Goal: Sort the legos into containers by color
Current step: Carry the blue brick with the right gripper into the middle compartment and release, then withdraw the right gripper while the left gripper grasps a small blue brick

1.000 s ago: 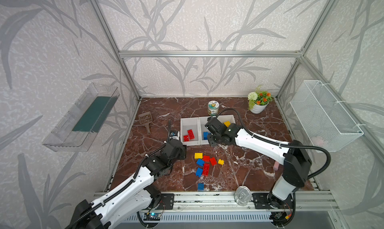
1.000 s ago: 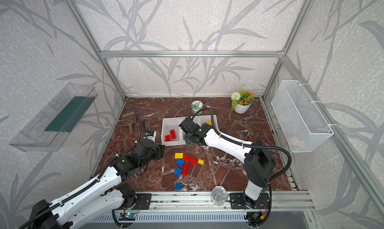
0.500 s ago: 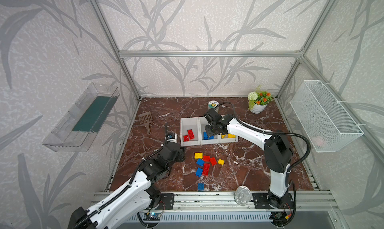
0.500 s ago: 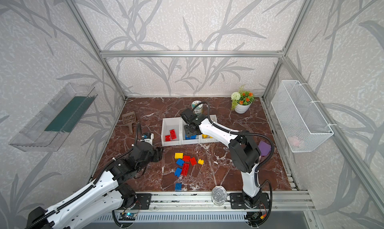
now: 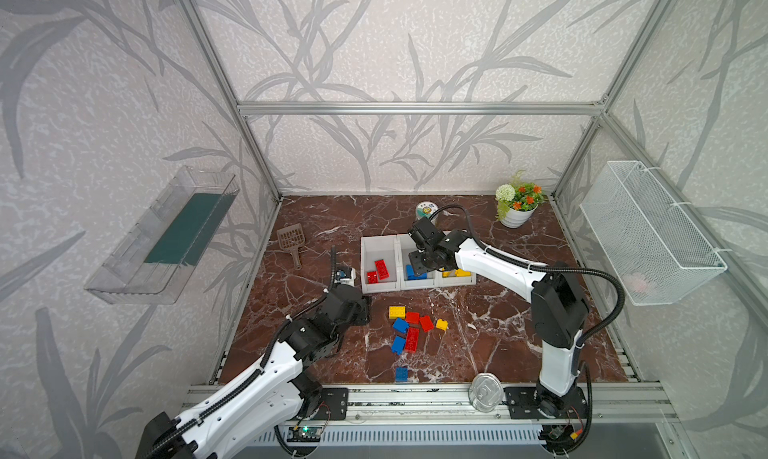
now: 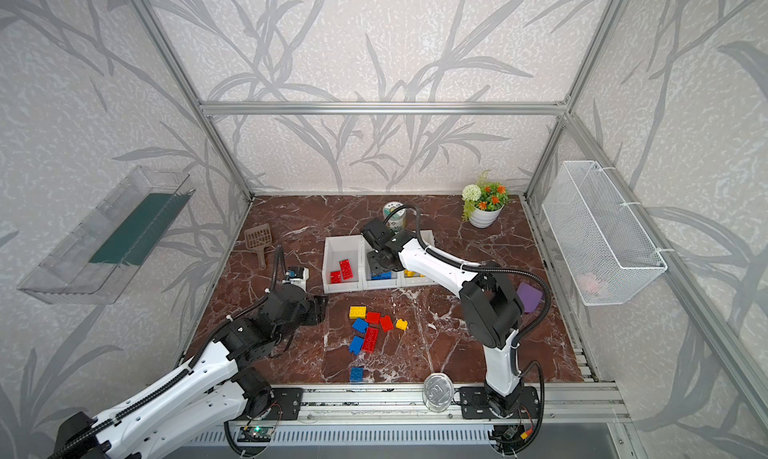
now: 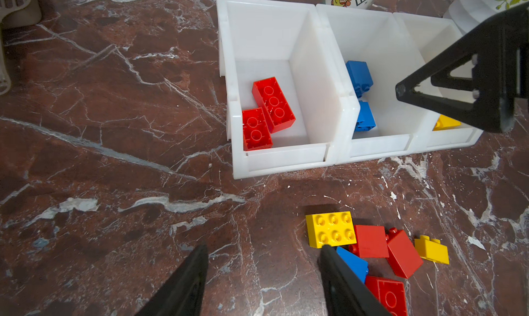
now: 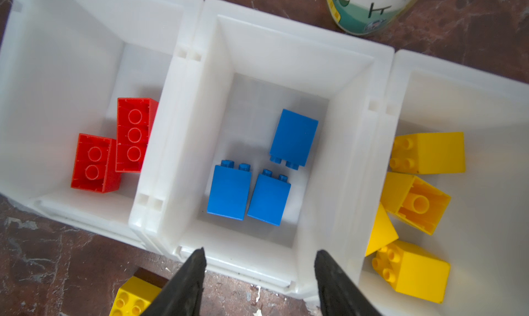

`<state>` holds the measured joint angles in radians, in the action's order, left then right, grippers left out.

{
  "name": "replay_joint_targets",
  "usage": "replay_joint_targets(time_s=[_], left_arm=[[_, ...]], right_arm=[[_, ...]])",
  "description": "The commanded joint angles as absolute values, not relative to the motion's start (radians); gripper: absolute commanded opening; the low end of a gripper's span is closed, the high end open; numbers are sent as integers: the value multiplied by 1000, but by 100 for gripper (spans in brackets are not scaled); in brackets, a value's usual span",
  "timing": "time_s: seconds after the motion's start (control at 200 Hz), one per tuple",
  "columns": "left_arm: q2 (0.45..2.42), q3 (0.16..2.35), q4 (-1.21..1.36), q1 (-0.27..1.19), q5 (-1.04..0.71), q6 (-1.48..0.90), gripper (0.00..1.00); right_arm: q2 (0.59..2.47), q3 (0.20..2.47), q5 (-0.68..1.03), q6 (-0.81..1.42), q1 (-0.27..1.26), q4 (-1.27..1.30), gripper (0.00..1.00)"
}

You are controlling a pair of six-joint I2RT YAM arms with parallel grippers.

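right gripper [image 8: 259, 253] parted, empty, over middle of bins [image 5: 379, 288] | left gripper [image 7: 263, 247] parted, empty, in front of bins, by loose legos [image 5: 412, 329] | bins hold red, blue, yellow legos apart | can [image 5: 428, 208] just behind bins | scoop [image 5: 292, 239] left of bins | right arm [image 5: 498, 267] overhangs bins

High stereo pair looking down, wrist cameras near, seemingly sharing bins [image 7: 286, 163]

Right tool [image 5: 419, 266] above middle bin of containers [image 5: 376, 287], blue legos [image 5: 417, 275] inside. Loose legos [image 5: 412, 332] clustered at table [image 5: 498, 319] centre; lone blue brick [image 5: 401, 373] near front edge.
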<state>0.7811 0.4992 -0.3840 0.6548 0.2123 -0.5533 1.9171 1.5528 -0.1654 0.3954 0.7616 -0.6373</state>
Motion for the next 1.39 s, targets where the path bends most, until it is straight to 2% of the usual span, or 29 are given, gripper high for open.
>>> replay_joint_targets(time_s=[0.0,0.52,0.99,1.2,1.39], left_arm=[[780,488,-405,653,192,-565,65],[819,505,-478,701,50,-587,64],[867,535,-665,992,-98,-815,64],[990,548,-595,1118,-125,-917,66],[1123,603,-581,1166,-131,-937,66]], right_arm=[[1854,1530,-160,410,761,-648,62],[1595,1275,-189,498,761,-621,62],[1403,1040,-201,546,761,-585,62],[1326,934,-198,573,761,-565,62],[1258,862,-205,593,761,-558,62]])
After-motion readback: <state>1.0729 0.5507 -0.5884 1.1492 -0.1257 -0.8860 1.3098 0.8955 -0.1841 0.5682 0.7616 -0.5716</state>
